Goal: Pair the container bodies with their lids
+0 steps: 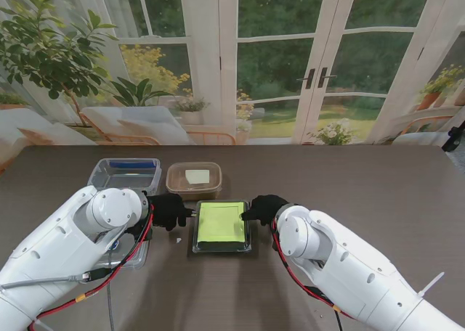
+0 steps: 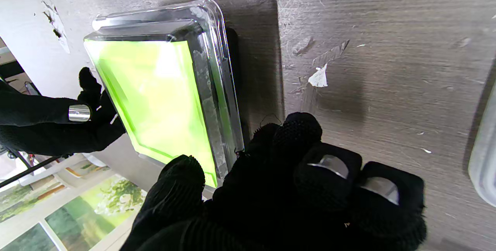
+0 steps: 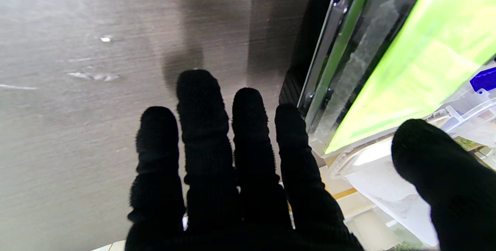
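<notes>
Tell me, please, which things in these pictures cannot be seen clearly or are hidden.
- Stand view: the clear tray near the left arm is mostly covered by that arm.
- Stand view: the pale piece inside the brown container is too small to identify.
- Left wrist view: whether the left hand grips the green-lidded container is hidden by its own fingers.
- Right wrist view: contact of the right hand is unclear.

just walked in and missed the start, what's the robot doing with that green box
The robot is matching lids to containers. A clear lid sits on the dark rectangular container with the lime-green sheet inside, in the middle of the wooden table. The left robot hand and right robot hand flank its two sides, seemingly pressing the lid on. Farther from me stand an open clear plastic box with a blue insert and an open brown tub.
</notes>
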